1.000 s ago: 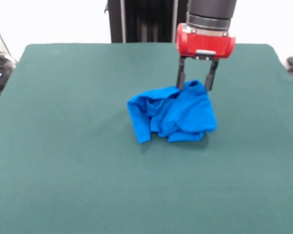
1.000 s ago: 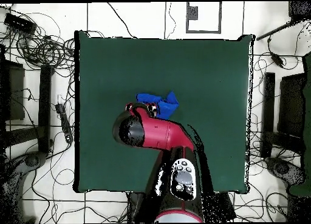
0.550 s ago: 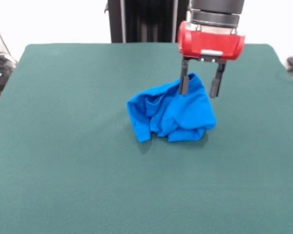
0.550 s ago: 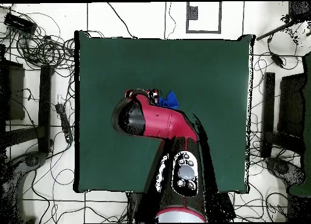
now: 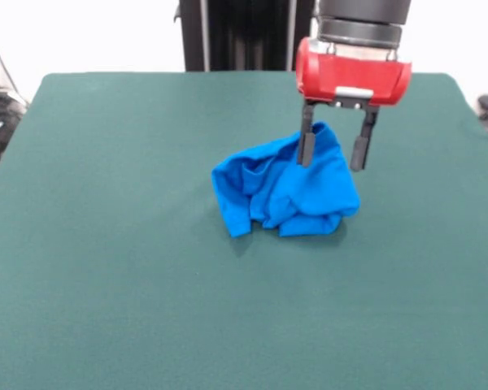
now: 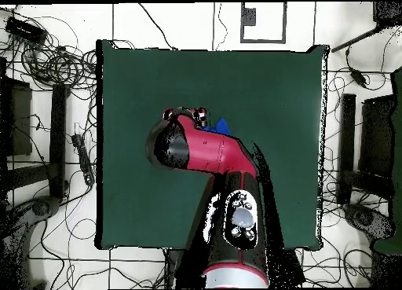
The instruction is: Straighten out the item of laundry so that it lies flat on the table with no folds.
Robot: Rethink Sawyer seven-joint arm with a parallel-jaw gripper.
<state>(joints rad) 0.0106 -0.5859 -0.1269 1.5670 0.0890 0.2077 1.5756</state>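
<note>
The item of laundry (image 5: 286, 189) is a bright blue shirt crumpled in a heap near the middle of the green table (image 5: 106, 244). My gripper (image 5: 333, 154) hangs open just over the heap's right upper part, its two dark fingers (image 5: 307, 146) straddling the cloth's top edge, nothing held. From overhead, the red arm covers nearly all of the shirt; only a small blue corner (image 6: 221, 125) shows beside the gripper head (image 6: 185, 114).
The green table (image 6: 267, 82) spreads wide around the heap on every side. Cables and stands lie on the floor past the table's edges.
The gripper has shifted slightly towards the camera and to the right over the shirt, staying open. The shirt heap has not moved. Overhead, the arm now hides more of the cloth.
</note>
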